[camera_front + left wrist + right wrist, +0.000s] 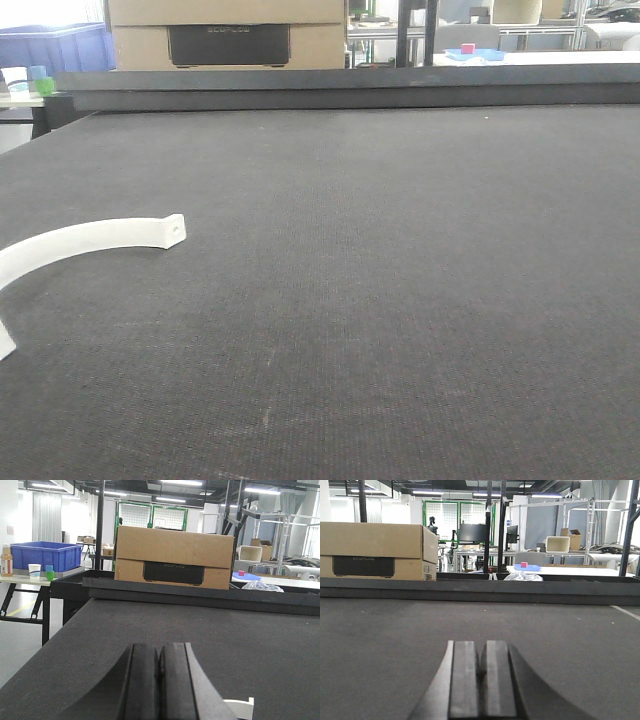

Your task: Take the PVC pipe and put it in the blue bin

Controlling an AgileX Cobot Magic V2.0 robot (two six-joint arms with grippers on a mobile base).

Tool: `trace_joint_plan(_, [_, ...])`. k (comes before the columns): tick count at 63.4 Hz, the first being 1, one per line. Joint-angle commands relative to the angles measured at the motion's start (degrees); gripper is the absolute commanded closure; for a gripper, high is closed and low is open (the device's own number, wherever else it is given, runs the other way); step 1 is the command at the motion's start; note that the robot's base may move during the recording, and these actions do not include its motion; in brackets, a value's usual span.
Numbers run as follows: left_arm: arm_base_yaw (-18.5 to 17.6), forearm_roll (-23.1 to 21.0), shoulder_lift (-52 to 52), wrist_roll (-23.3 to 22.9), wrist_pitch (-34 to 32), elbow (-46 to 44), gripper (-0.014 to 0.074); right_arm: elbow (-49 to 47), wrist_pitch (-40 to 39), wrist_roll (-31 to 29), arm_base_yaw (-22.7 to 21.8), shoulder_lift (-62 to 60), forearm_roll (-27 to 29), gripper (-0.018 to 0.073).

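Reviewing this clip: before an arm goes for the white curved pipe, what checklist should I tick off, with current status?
1. White curved PVC pipe lying free on dark table: ok.
2. Left gripper open to grasp: not ok, shut, empty.
3. Right gripper away from pipe: ok, shut.
4. Blue plastic bin in sight: ok, on side table.
5. Bin interior free: cannot tell.

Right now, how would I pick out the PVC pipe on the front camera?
Start from the dark table mat filling the front view, and look toward the picture's left edge. There lies the PVC pipe, a slim white arc with a small hole near its squared end. It is the only white, curved thing on the mat.
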Motion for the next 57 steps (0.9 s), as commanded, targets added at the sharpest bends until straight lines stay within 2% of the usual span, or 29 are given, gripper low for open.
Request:
trace_joint_plan(1, [-0.23, -0.09, -0.17, -0.02, -1.04, -0.17, 0.0707, 0.02, -1.28, -0.16, -0.12, -0.16, 0.11, 0.0727])
trace_joint_plan(57, [-0.23, -0.09, -0.17, -0.02, -1.04, -0.17, 0.0707, 0.02, -1.28, -0.16, -0.12, -0.16, 0.11, 0.0727])
